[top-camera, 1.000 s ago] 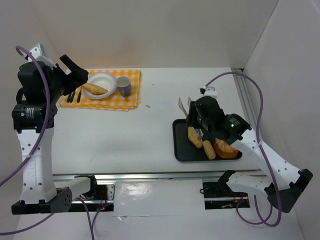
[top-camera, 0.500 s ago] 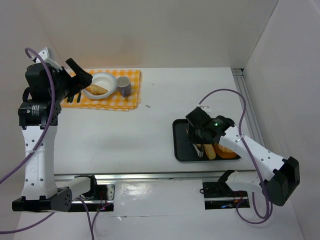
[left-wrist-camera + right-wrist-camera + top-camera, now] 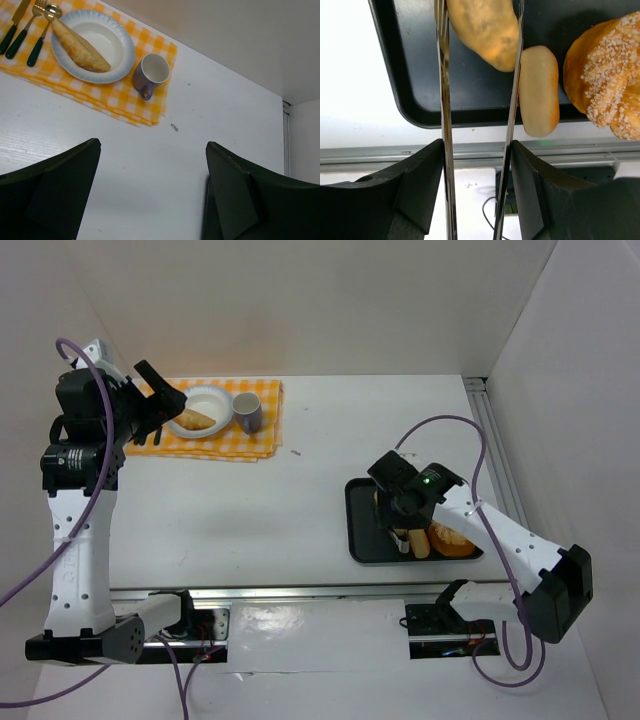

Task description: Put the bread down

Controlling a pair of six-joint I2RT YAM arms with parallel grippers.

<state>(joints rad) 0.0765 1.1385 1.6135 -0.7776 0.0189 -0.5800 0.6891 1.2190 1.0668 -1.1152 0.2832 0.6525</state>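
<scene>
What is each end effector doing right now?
Left end effector: open, empty.
Right end effector: partly open, holding tongs straddling a bread roll.

white table (image 3: 300, 500), plain pale walls (image 3: 330, 300)

We see a white table (image 3: 300, 490) carrying a yellow checked cloth (image 3: 262, 443) at its far left and a black tray (image 3: 362, 532) toward its near right, well apart.

The bread (image 3: 482, 30) is golden-brown, the tray (image 3: 410, 75) black, the cloth (image 3: 135, 107) yellow-and-white checked, the mug (image 3: 150, 75) lilac.
</scene>
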